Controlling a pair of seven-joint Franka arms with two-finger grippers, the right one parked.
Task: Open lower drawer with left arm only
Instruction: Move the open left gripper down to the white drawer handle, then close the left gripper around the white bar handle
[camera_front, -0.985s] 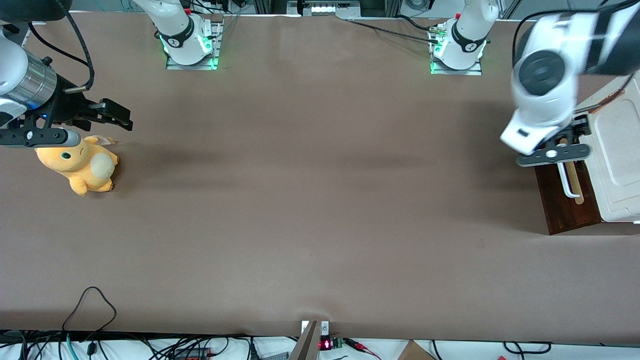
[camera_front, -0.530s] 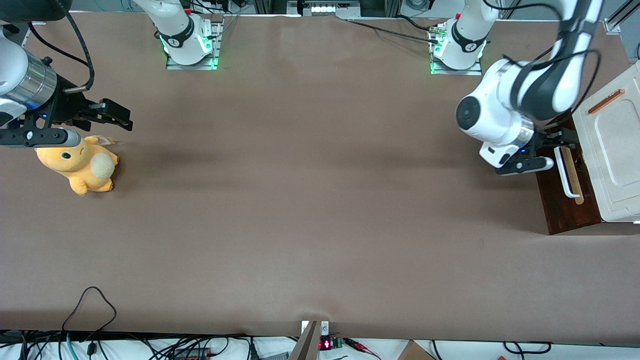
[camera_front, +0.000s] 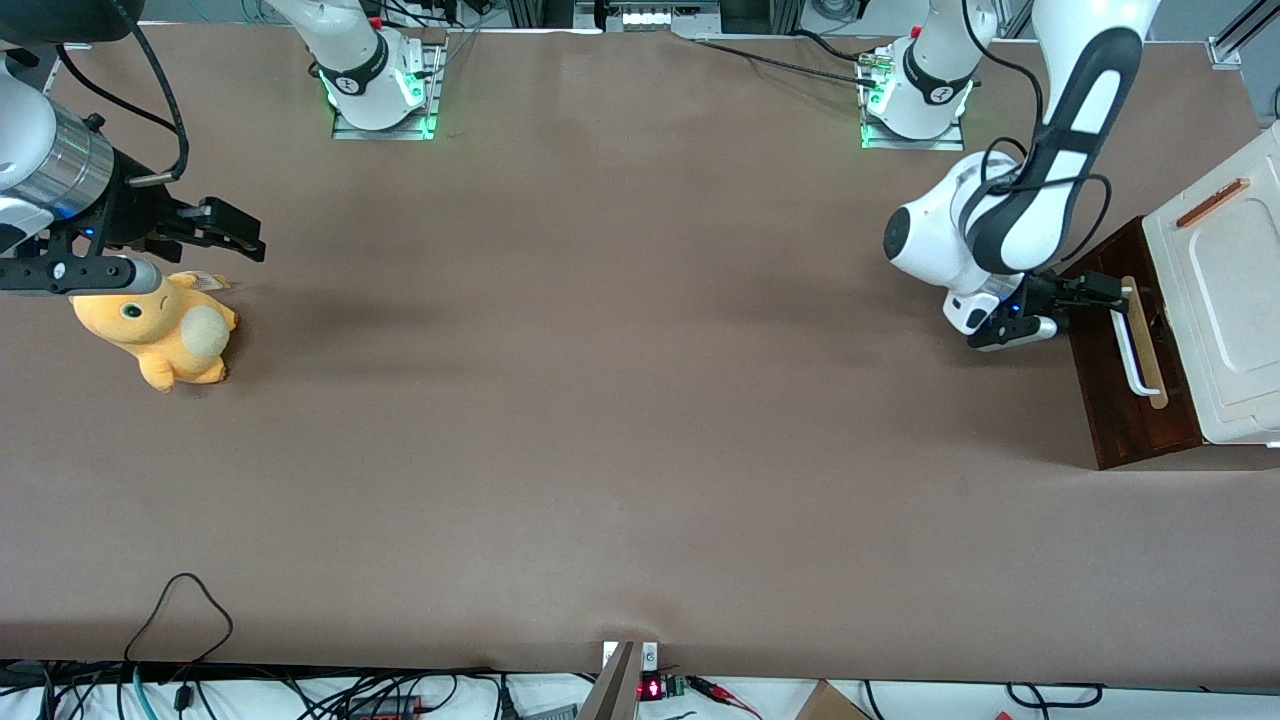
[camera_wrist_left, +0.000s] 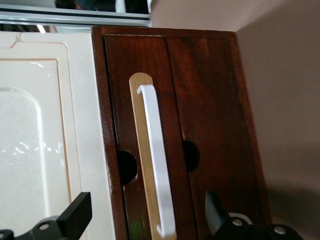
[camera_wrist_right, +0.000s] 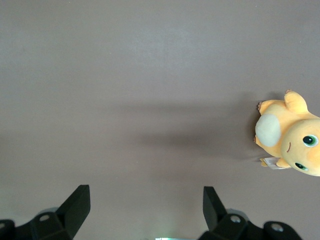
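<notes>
in front of the drawer: gripper (camera_front: 1100, 292) now lower, closer to handle (camera_front: 1133, 340)
fingers (camera_wrist_left: 75, 216): spread apart, around nothing
lower drawer (camera_front: 1120, 385): unmoved, closed

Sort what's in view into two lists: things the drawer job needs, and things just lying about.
Needed:
- lower drawer, shut
- its white handle
- gripper, open, in front of the drawer and level with the handle's end, not yet on it

Lying about:
- plush toy, toward the parked arm's end of the table
- cabinet top
- loose cable, at the table edge nearest the front camera
</notes>
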